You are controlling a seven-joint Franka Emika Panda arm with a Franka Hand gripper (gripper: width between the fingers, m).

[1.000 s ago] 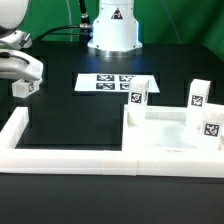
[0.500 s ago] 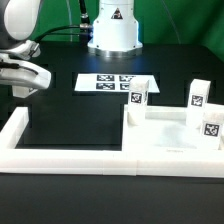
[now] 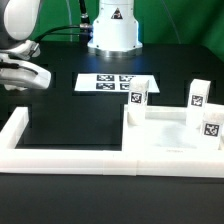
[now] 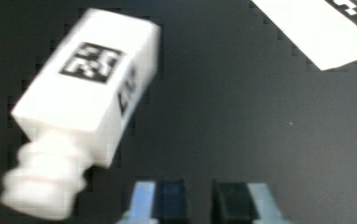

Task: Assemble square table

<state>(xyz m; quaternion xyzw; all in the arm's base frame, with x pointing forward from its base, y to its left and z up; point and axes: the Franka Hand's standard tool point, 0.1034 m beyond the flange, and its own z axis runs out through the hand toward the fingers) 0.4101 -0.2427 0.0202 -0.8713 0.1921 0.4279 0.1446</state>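
In the wrist view a white blocky leg [image 4: 90,88] with a black-and-white tag lies flat on the black table, its threaded end [image 4: 47,185] towards my fingers. My gripper [image 4: 198,195] is beside that end with nothing between its fingers; the jaws stand close together. In the exterior view the gripper [image 3: 28,78] hangs low at the far left and this leg is partly hidden there. The square tabletop [image 3: 165,138] lies at the exterior view's right. Three legs stand on it: one [image 3: 137,96], one [image 3: 197,95] and one [image 3: 210,126].
The marker board [image 3: 115,83] lies in front of the robot base [image 3: 112,30]; its corner shows in the wrist view [image 4: 326,30]. The long low white border wall [image 3: 70,157] runs along the front and up the left side [image 3: 14,125].
The arm has swung a little to the exterior view's right and lower. A white piece seen under the gripper one second ago still shows there. My gripper has been closing.
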